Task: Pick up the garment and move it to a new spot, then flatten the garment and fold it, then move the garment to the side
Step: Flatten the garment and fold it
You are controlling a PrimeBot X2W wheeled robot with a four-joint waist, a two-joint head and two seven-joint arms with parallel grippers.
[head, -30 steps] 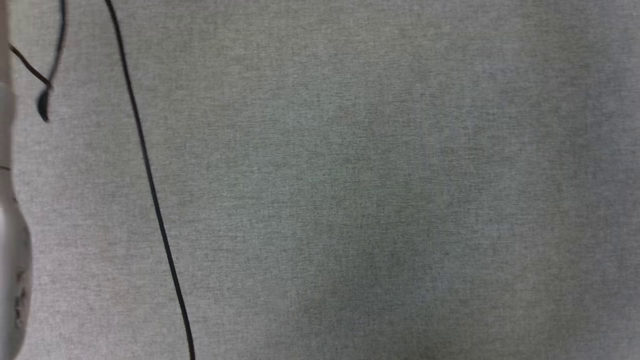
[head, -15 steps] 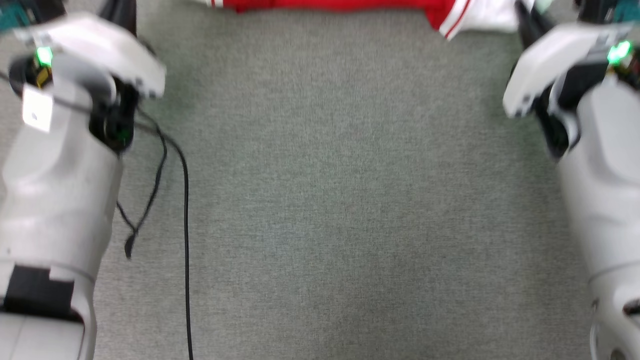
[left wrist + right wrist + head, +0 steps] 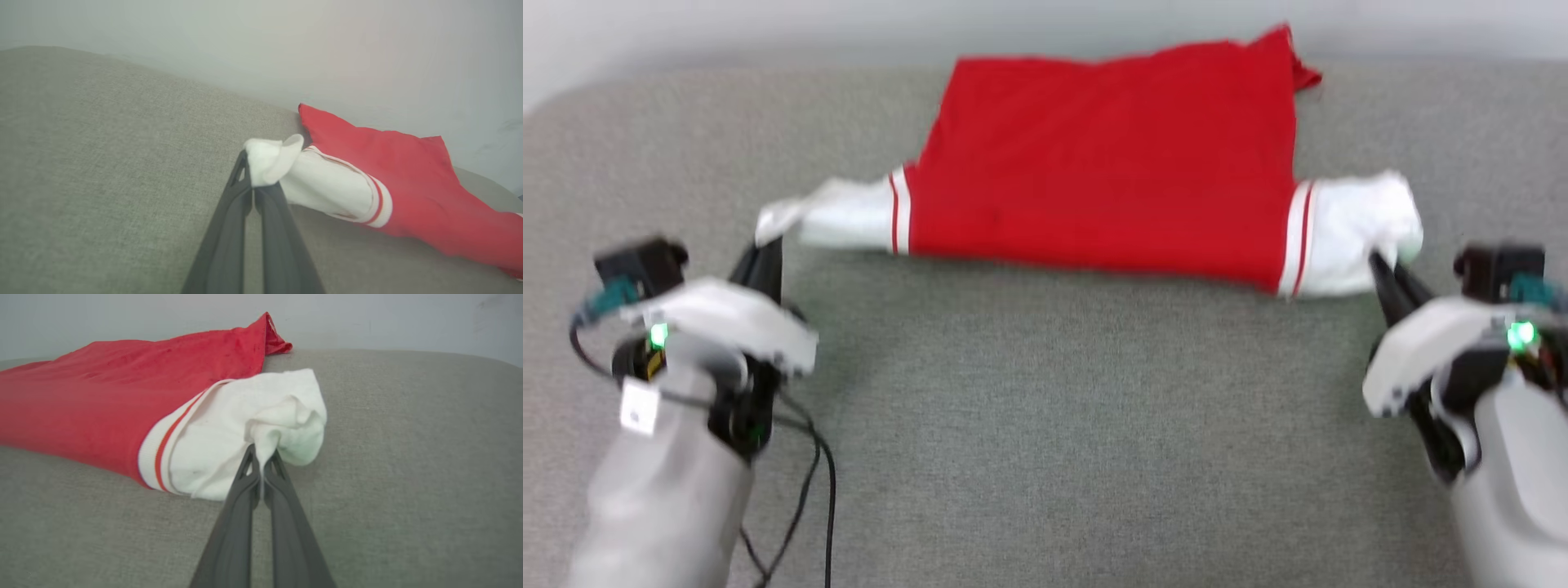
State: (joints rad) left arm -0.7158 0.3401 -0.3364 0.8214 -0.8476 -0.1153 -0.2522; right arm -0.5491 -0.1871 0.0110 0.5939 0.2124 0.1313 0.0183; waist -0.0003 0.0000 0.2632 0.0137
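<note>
Garment (image 3: 1103,155) between left pincer (image 3: 770,245), right pincer (image 3: 1376,263); sleeves clamped

Pale grey forearms (image 3: 662,498) carry green lights (image 3: 658,335) and dark-fingered tools (image 3: 250,179) (image 3: 261,457) (black cables (image 3: 832,506) loop off the left).

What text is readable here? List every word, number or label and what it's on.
None can be read.
On the shirt: plain red side up, no letters or numbers showing.
On the white tag on the left arm: too blurred to read.
</note>
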